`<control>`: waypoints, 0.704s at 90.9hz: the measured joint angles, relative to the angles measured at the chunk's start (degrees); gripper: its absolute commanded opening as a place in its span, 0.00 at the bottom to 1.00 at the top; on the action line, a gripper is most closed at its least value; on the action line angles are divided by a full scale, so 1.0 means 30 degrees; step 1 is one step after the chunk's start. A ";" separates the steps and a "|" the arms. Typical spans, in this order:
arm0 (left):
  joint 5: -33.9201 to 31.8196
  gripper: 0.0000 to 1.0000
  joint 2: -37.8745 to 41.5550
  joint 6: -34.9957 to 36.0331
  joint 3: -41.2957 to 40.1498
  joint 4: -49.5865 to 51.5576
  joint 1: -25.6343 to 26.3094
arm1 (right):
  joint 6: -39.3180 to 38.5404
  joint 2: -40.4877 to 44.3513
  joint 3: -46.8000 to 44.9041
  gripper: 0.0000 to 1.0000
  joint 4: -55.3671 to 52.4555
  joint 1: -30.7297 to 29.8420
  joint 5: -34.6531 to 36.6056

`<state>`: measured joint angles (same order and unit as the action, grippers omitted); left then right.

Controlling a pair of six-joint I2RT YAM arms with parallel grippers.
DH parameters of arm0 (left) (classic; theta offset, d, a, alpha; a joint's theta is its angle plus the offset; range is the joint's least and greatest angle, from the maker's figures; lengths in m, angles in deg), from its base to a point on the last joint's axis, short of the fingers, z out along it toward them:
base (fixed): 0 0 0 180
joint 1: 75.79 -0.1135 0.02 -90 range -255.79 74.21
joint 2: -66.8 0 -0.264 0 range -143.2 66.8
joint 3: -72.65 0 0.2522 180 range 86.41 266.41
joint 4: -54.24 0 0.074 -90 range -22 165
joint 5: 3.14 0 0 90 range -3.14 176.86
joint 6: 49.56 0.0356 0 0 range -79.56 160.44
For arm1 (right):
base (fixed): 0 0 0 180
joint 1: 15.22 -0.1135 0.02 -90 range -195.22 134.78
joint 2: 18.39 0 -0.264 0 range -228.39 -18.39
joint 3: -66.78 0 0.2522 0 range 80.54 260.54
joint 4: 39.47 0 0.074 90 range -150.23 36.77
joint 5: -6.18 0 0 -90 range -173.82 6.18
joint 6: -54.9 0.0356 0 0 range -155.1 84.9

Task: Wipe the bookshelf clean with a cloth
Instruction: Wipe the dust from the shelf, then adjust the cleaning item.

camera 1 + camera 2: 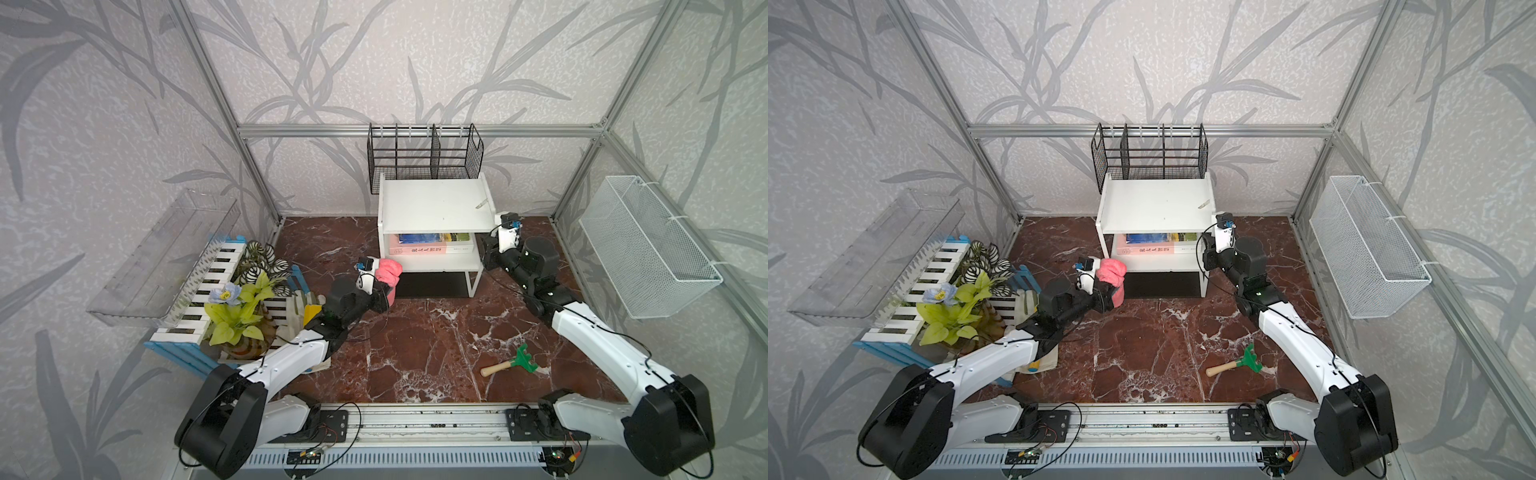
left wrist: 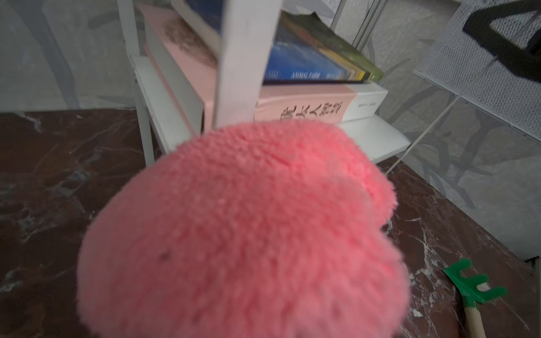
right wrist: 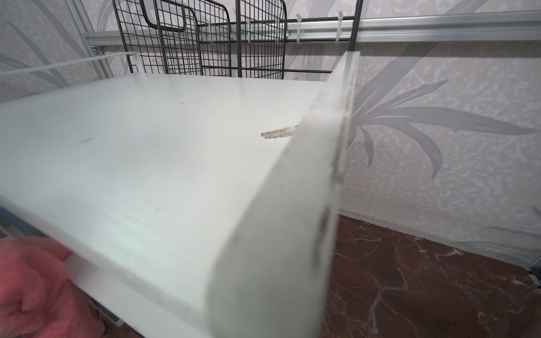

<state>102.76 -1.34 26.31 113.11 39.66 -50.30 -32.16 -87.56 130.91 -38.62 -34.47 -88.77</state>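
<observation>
The surface (image 1: 419, 332) is a dark red marble-look slab with white veins. It's boxed in by aluminium rails and grey leaf-print wallpaper on three sides. The bookshelf (image 1: 434, 205) stands far middle, just in front of a black wire rack (image 1: 424, 158) hung on the far rail. A white mesh basket (image 1: 648, 249) hangs on the right wall and a clear tray (image 1: 166, 253) on the left one. Below the tray sits a piano-key planter (image 1: 208, 286) full of fake leaves. A green rake (image 1: 515, 359) with a wooden handle lies near right.

The cloth (image 1: 388, 270) is at the bookshelf's near left corner, about level with the middle board. It's bunched over the tip of the left gripper (image 1: 384, 291), which is pinched onto it. It's pink, fluffy, loopy terry. The right gripper (image 1: 488, 251) has its jaws pressed together right beside the bookshelf's right side. Can't tell if it has the thin frame or nothing at all.

Only the left wrist view lets you read a spine. The books (image 2: 316, 87) lie flat on the middle board, a blue "ANIMAL FARM" on top of a fat pink-and-white one.

Only the right wrist view gets the top board up close. It's smooth matte white, with a pale flaky scrap (image 3: 278, 133) by the right side lip and dark smudges along that lip's rounded edge. In both top views the scrap is just a tiny sliver.
</observation>
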 measured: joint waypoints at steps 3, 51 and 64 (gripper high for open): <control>-0.0168 0.00 0.0226 0.0044 -0.0066 0.0350 0.0022 | -0.0007 0.0000 0.0000 0.07 0.0000 0.0000 0.0000; 0.7745 0.03 0.3082 0.0729 0.4561 0.1479 0.0342 | 0.4422 1.2116 -0.5996 0.92 -0.3716 -0.0073 -0.1982; 1.1468 0.04 0.3555 0.0044 0.4612 0.0466 0.0780 | 0.6222 1.3362 -0.6244 0.93 -0.1923 -0.0117 -0.7176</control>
<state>137.17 9.33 26.44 126.95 41.06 -47.96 -13.49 -47.47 112.18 -44.39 -34.82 -110.30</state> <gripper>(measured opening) 0.089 0.927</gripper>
